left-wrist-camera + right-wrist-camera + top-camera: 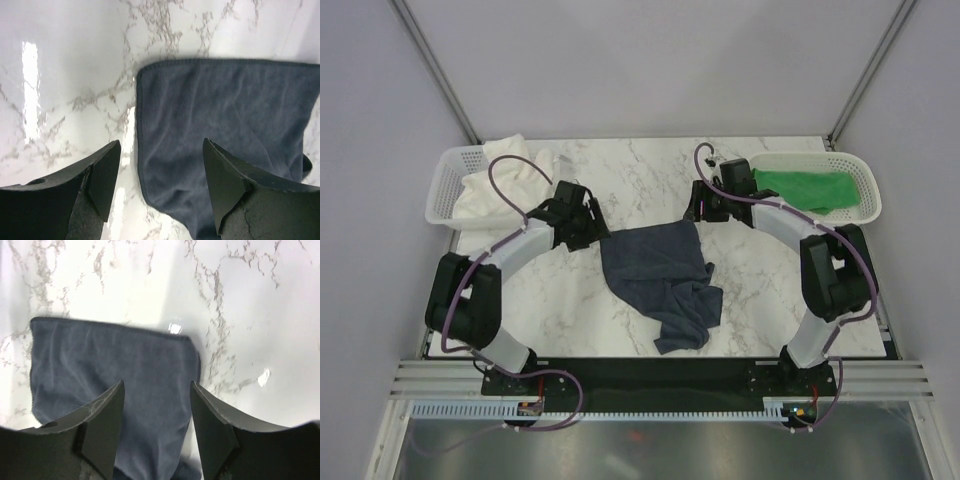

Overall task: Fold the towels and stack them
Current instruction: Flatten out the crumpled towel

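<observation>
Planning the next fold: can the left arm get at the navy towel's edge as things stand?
Probably yes. The left gripper hangs open directly above the navy towel, at its nearest edge, and nothing lies between them.

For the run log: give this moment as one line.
left gripper open over navy towel corner | right gripper open over another corner | green towel in basket

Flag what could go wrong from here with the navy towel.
The navy towel lies bunched at its near end, so a fold now could come out lopsided. The left gripper and right gripper stand open over its flat far corners; pinching cloth flush on the table may miss or slip.
</observation>
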Controlling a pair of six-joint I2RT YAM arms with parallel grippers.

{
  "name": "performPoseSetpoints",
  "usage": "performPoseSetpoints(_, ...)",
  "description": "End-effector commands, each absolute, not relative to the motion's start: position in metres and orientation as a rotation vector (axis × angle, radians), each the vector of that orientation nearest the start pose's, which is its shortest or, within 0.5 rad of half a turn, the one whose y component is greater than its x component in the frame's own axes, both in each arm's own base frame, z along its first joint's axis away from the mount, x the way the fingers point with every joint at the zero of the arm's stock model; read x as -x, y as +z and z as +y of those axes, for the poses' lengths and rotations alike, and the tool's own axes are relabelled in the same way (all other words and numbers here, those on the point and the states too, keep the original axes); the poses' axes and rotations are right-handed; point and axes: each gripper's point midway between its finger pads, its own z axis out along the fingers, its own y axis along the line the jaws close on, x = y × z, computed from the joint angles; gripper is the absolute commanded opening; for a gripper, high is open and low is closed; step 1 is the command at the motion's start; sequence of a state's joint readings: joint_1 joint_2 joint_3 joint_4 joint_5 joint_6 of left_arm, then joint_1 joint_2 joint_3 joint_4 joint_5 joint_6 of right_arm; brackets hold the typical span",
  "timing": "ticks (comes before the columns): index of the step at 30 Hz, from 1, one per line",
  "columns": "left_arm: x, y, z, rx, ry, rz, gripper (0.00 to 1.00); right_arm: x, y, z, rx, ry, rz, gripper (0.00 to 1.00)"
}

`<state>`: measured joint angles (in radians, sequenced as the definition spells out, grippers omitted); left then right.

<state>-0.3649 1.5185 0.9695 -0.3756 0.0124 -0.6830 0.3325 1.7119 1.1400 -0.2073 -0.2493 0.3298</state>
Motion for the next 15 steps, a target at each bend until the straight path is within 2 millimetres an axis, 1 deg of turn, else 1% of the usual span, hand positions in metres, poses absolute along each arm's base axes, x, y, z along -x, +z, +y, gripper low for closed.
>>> performPoseSetpoints(1, -0.369, 0.081, -0.165, 0.298, -0.439, 2.504, 0.73, -0.419, 0.093, 0.208, 0.252, 0.686, 2.38, 0.63)
performPoseSetpoints(4, -0.376, 0.067, -0.168, 0.3, -0.425, 2.535, 0.72, -0.427, 0.094, 0.206, 0.243, 0.703, 2.382, 0.64)
performPoseSetpoints(6, -0.377, 0.058, -0.167, 0.317, -0.404, 2.554, 0.72, -0.428, 0.099, 0.207, 0.246, 0.712, 2.366, 0.64)
performPoseSetpoints(7, -0.378, 0.054, -0.167, 0.333, -0.396, 2.56, 0.72, -0.428, 0.105, 0.207, 0.251, 0.717, 2.349, 0.64)
performPoseSetpoints(8, -0.378, 0.044, -0.166, 0.346, -0.38, 2.578, 0.72, -0.428, 0.107, 0.207, 0.252, 0.717, 2.344, 0.64)
performPoseSetpoints(10, -0.378, 0.034, -0.169, 0.353, -0.392, 2.595, 0.72, -0.427, 0.113, 0.207, 0.253, 0.716, 2.331, 0.64)
performPoseSetpoints(11, -0.381, 0.027, -0.173, 0.35, -0.405, 2.597, 0.72, -0.427, 0.114, 0.207, 0.252, 0.717, 2.327, 0.64)
performPoseSetpoints(12, -0.383, 0.024, -0.177, 0.34, -0.425, 2.597, 0.71, -0.426, 0.118, 0.208, 0.246, 0.725, 2.319, 0.64)
performPoseSetpoints(13, -0.383, 0.024, -0.184, 0.321, -0.47, 2.596, 0.69, -0.425, 0.116, 0.207, 0.236, 0.73, 2.32, 0.64)
performPoseSetpoints(14, -0.385, 0.015, -0.187, 0.319, -0.484, 2.61, 0.68, -0.422, 0.115, 0.211, 0.229, 0.757, 2.321, 0.64)
performPoseSetpoints(15, -0.385, 0.014, -0.192, 0.3, -0.507, 2.618, 0.66, -0.425, 0.119, 0.215, 0.224, 0.78, 2.285, 0.64)
